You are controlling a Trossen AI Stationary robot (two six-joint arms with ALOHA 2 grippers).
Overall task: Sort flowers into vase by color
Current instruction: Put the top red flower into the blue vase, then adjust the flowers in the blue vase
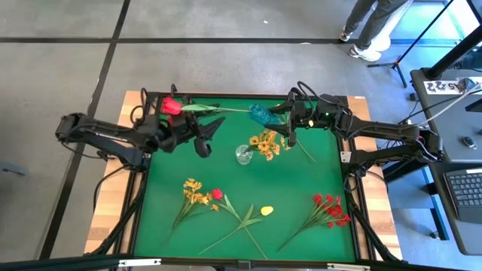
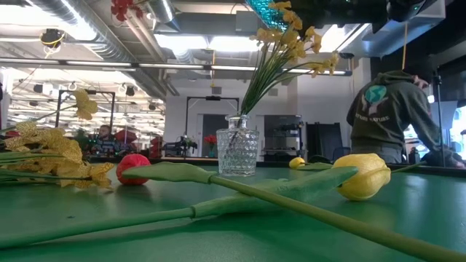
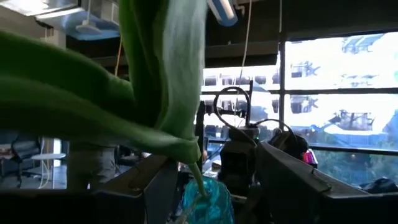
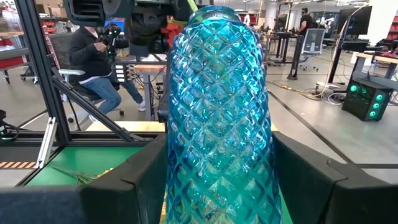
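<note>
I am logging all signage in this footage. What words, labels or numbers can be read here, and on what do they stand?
White card on the side desk right of the table: large dark characters, too skewed to read.
Hoodie back of the person beyond the table: round emblem with a line of lettering, too small to read.
Nothing else legible.

No legible text or labels.
</note>
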